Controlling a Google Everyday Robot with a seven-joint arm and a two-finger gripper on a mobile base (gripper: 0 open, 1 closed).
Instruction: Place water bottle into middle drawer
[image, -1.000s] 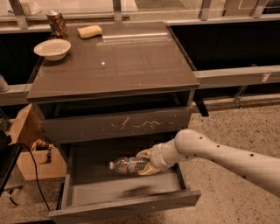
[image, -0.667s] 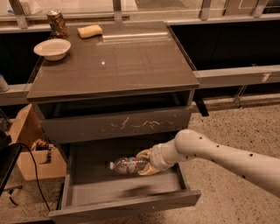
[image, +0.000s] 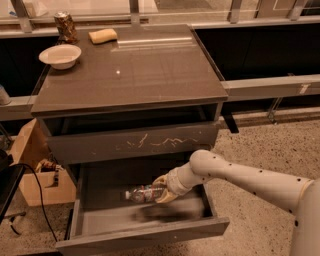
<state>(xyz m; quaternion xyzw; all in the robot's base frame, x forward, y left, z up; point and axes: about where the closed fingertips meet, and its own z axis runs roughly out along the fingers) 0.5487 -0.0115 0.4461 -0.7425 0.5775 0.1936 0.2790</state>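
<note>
The water bottle (image: 141, 193), clear with a white cap pointing left and a red-and-blue label band, lies on its side inside the middle drawer (image: 145, 235), which is pulled wide open with a grey inside. My gripper (image: 159, 191) reaches in from the right on a white arm and is closed around the bottle's base end, holding it just above the drawer floor; a dark shadow lies below it.
Above the open drawer is a closed grey drawer front with pale scratch marks (image: 135, 143). On the cabinet top (image: 150, 70) stand a white bowl (image: 60, 55), a patterned can (image: 65, 26) and a tan sponge (image: 102, 35). A cardboard box (image: 32, 165) with cables sits at the left.
</note>
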